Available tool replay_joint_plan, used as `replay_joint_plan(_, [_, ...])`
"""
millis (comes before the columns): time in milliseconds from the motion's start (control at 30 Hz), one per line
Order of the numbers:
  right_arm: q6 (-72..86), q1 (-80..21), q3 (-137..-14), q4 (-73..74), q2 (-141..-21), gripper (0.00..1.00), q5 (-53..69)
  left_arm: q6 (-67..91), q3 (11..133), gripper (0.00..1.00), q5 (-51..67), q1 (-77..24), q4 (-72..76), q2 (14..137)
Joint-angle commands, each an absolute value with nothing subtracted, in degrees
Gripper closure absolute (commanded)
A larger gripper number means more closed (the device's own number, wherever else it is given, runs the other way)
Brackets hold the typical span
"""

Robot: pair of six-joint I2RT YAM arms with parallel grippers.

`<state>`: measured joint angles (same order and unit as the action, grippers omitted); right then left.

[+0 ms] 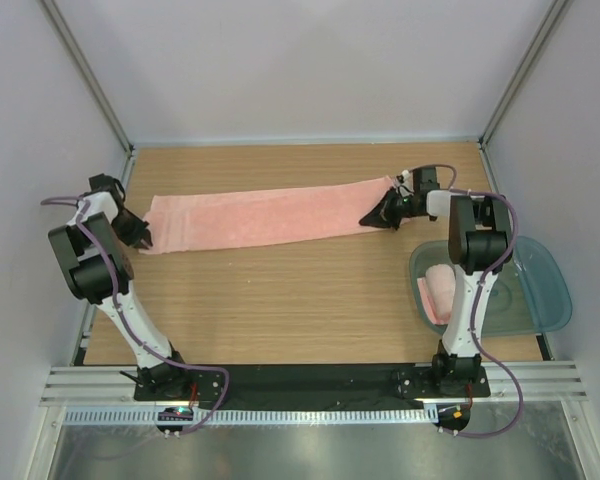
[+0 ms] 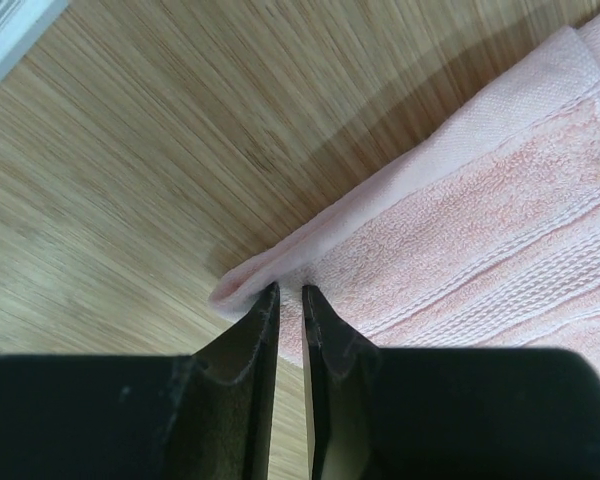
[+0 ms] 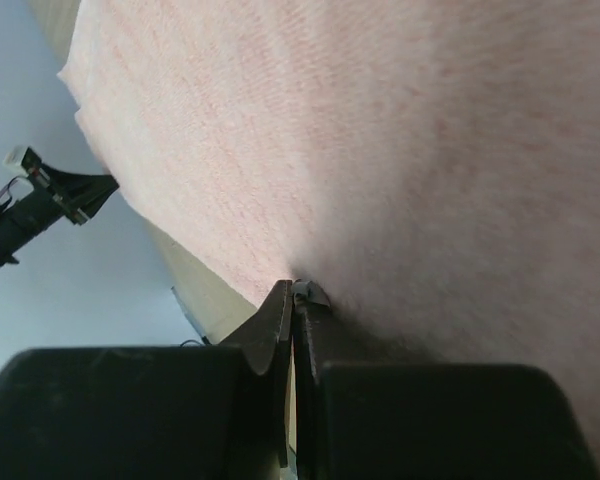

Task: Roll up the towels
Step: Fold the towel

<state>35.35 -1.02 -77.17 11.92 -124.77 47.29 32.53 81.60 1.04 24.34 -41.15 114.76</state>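
- At the left side of the wooden table (image 1: 280, 300), seen from above, the left gripper (image 1: 140, 238) sits low at the left end of a long towel (image 1: 260, 220).
- From the left wrist camera, the left gripper (image 2: 291, 292) has its two black fingers drawn almost together, pinching the near corner of the long towel (image 2: 480, 230). The corner's hem is puckered up at the fingertips. Raised woven bands run along the cloth beside the hem, and bare wood grain of the table (image 2: 130, 150) fills the upper left.
- Across the middle of the table, the salmon-pink long towel lies stretched out flat in a narrow strip. It runs from the left gripper to the right gripper, with its right end a little farther back than its left.
- At the towel's right end, the right gripper (image 1: 380, 218) is closed on the cloth.
- From the right wrist camera, the right gripper (image 3: 295, 290) shows its fingers pressed together with a small bit of fabric caught at the tips. The long towel (image 3: 380, 150) fills the upper and right part of the view as soft pink terry.
- Near the right edge of the table, a translucent teal-grey tray (image 1: 545, 290) rests beside the right arm. A smaller towel (image 1: 440, 288), also pink, lies bunched inside its left part, partly hidden behind the arm.
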Motion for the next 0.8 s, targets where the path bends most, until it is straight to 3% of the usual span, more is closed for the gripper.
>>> replay_joint_plan(0, [31.3,-1.1,-80.0,19.1,-119.6,0.98,41.1,31.5,82.0,0.84,-5.1,26.1,-42.3,115.5])
replay_joint_plan(67, [28.1,-1.1,-85.3,27.8,-117.8,0.94,35.0,31.6,82.0,0.84,-5.3,26.0,-42.5,114.4])
replay_joint_plan(233, [25.1,-1.0,-90.4,39.7,-109.7,0.55,19.2,32.8,81.9,0.79,-3.5,26.1,-42.6,110.9])
replay_joint_plan(300, [25.0,-1.1,-90.8,42.1,-107.7,0.49,15.3,33.1,81.7,0.76,-2.7,25.9,-42.5,109.9])
replay_joint_plan(433, [24.8,-1.0,-89.7,46.6,-105.2,0.46,7.8,33.9,81.3,0.69,-1.1,25.1,-42.1,107.4])
replay_joint_plan(767, [26.4,-1.0,-85.2,43.9,-108.5,0.47,8.2,34.5,79.9,0.59,-0.4,23.4,-41.4,104.4])
